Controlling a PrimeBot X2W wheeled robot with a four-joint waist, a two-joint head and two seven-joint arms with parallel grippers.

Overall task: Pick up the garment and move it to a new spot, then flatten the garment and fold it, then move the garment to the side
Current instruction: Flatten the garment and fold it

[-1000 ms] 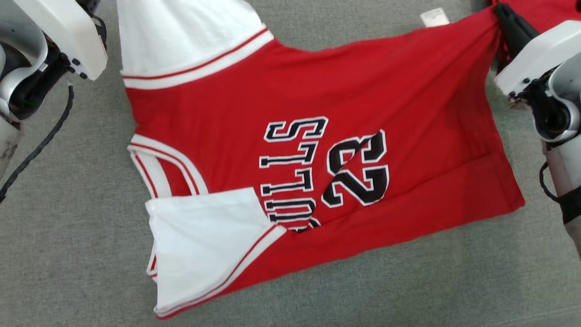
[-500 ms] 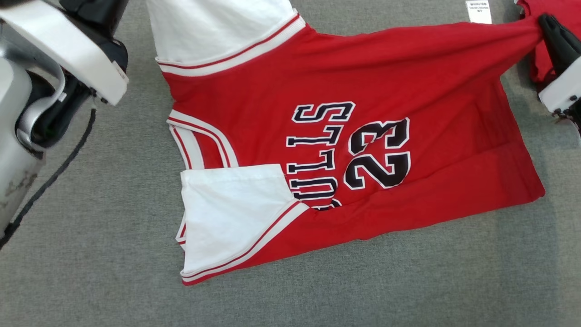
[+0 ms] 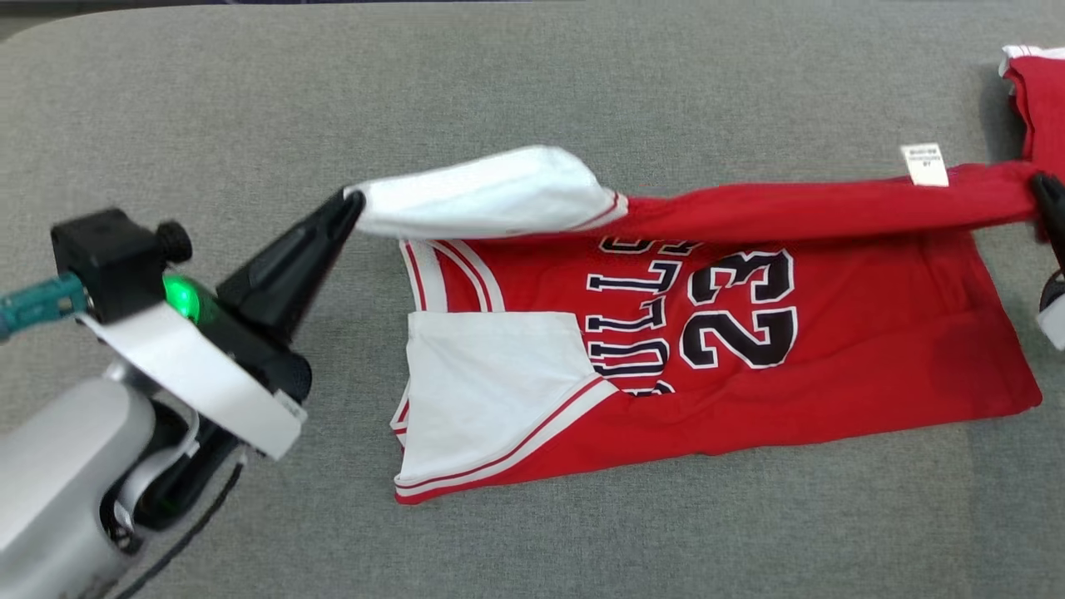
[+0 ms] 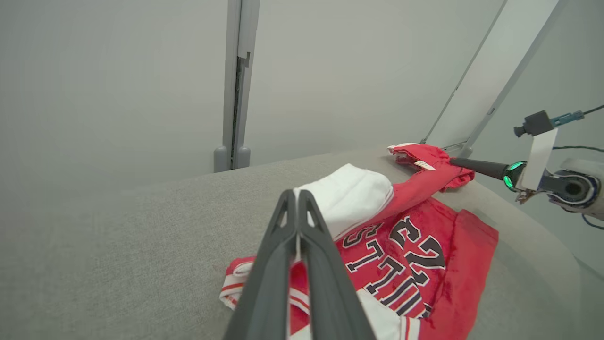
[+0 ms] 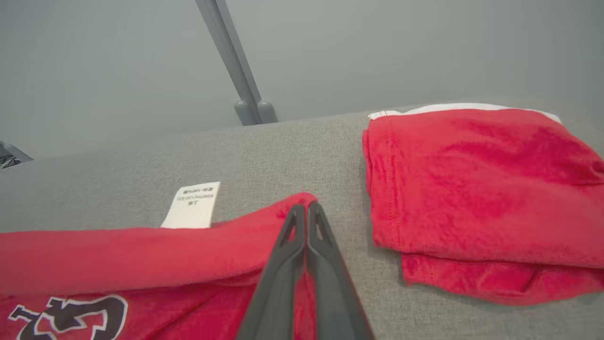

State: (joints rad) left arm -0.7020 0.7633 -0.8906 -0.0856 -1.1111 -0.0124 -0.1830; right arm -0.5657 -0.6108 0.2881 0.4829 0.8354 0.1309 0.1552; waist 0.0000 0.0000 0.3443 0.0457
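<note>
The garment point(image 3: 832, 366) is a red jersey with white sleeves and black "BULLS 23" lettering, spread on the grey table. Its far edge is lifted off the cloth and stretched taut between both grippers. My left gripper point(image 3: 356, 202) is shut on the white sleeve point(image 3: 491, 191) at the left end; the left wrist view shows the same grip point(image 4: 297, 194) on that sleeve point(image 4: 351, 196). My right gripper point(image 3: 1047, 187) is shut on the red hem corner at the right edge, seen close in the right wrist view point(image 5: 306, 209). A white care label point(image 3: 924, 163) sticks up from the lifted edge.
A second red garment point(image 5: 476, 184) point(image 3: 1036, 91), folded, lies on the table just right of my right gripper. The grey table point(image 3: 582, 75) curves away at its far edge. A grey post point(image 5: 236, 61) stands behind the table.
The head view has shifted, bringing the far table into sight. Both grippers have carried the jersey's far edge toward the near side, so it now covers the top strip of the lettering.
</note>
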